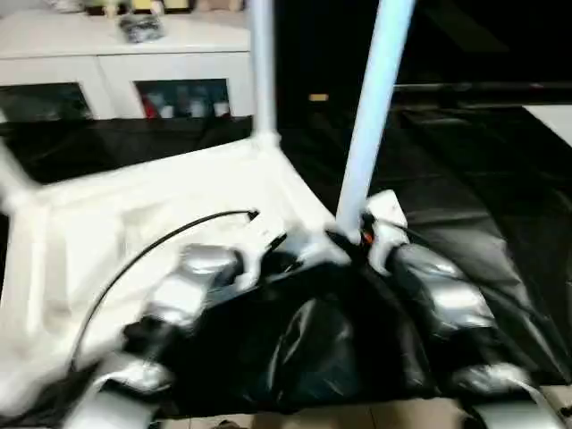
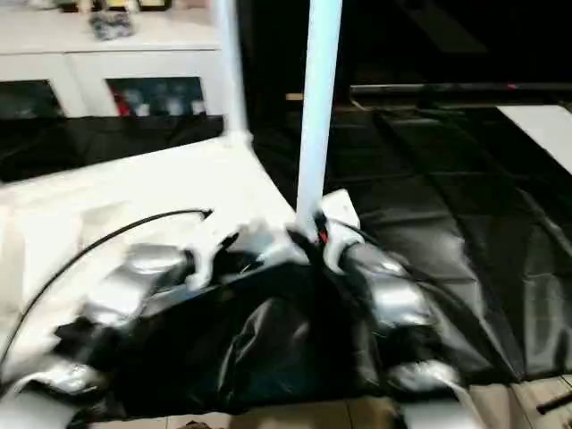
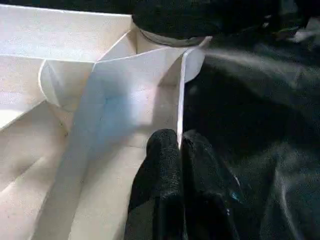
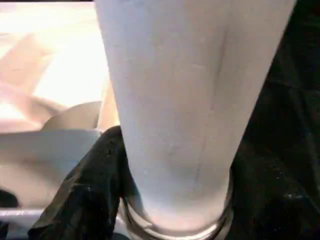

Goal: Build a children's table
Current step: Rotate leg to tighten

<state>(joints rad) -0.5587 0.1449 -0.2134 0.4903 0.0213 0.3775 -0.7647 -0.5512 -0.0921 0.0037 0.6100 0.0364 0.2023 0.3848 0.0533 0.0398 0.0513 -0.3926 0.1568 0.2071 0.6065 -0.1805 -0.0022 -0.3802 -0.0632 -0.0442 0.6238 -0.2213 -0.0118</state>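
Right end effector (image 4: pixel 170 220) grips leg (image 4: pixel 190 100); left end effector (image 3: pixel 180 165) pinches tabletop (image 3: pixel 140 80) rim.

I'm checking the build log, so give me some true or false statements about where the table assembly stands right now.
1. The tabletop lies underside up on the black-draped table. True.
2. No legs stand in the tabletop. False: three legs rise from it, a near leg and two far legs.
3. The right gripper is at the near leg's base. True.
4. The left gripper holds a loose leg. False: it pinches the tabletop's edge wall.
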